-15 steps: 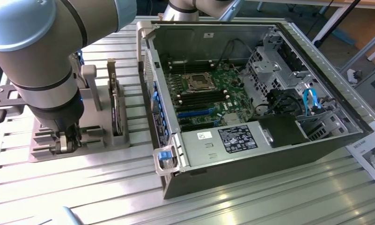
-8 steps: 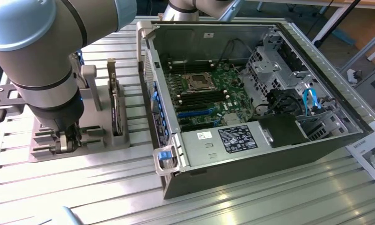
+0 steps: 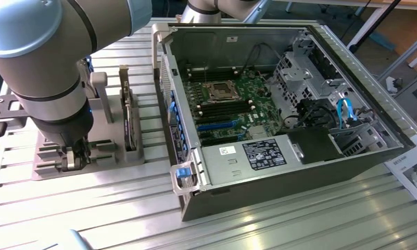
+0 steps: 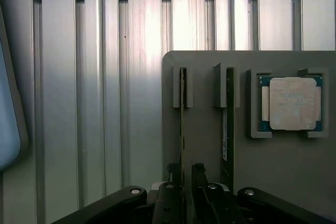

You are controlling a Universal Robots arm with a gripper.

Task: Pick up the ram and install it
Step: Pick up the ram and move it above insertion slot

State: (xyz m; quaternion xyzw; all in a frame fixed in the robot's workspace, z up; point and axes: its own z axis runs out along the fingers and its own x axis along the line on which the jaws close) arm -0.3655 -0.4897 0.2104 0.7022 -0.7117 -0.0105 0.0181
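1. Exterior view: a slatted aluminium table (image 3: 90, 208) is carrying all your work. The arm is holding its gripper (image 3: 75, 153) down over the grey parts fixture (image 3: 111, 156), beside the open computer case (image 3: 347, 57) with its motherboard (image 3: 229, 104) lying exposed.
2. Wrist view: the fixture is holding the ram (image 4: 182, 108) and a second memory stick (image 4: 229, 119) on edge in slots, and a processor (image 4: 291, 103) in its pocket. Your fingers (image 4: 170, 198) are standing parted astride the ram, not clamped.
3. You are in the pick step, I judge; closing is calling for pads square on that thin strip.
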